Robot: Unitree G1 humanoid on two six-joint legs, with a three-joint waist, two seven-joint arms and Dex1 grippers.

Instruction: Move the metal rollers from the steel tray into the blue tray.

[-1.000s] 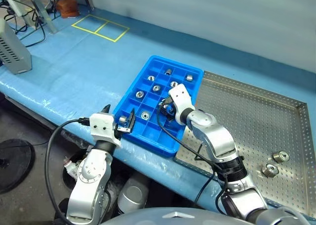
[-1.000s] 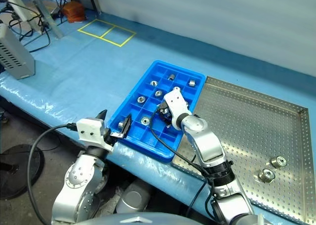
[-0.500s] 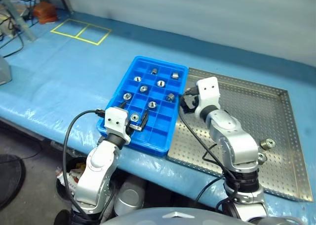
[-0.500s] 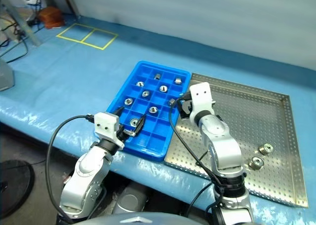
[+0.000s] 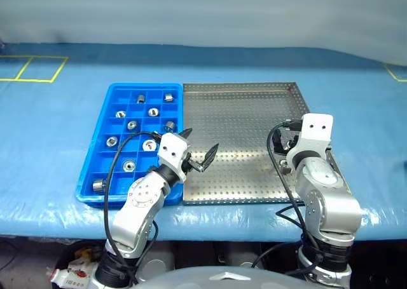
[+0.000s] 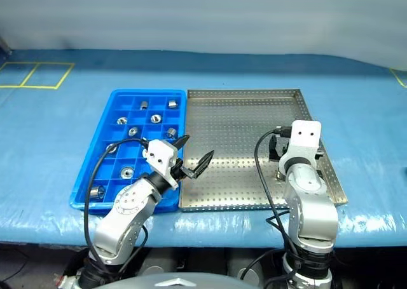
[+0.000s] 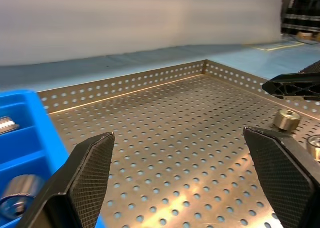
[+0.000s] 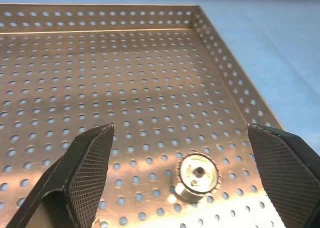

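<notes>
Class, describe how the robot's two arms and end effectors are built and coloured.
Both arms are silver-grey metal segments with black cables looping alongside. Each wrist ends in a white block. The left end effector and right end effector each carry two black fingers with cross-hatched textured pads.

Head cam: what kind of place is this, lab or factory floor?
Probably a robot test or training bench, not a production line: a table under a pale blue sheet, yellow tape squares marked on it, and a parts-sorting setup of steel tray and blue tray.
</notes>
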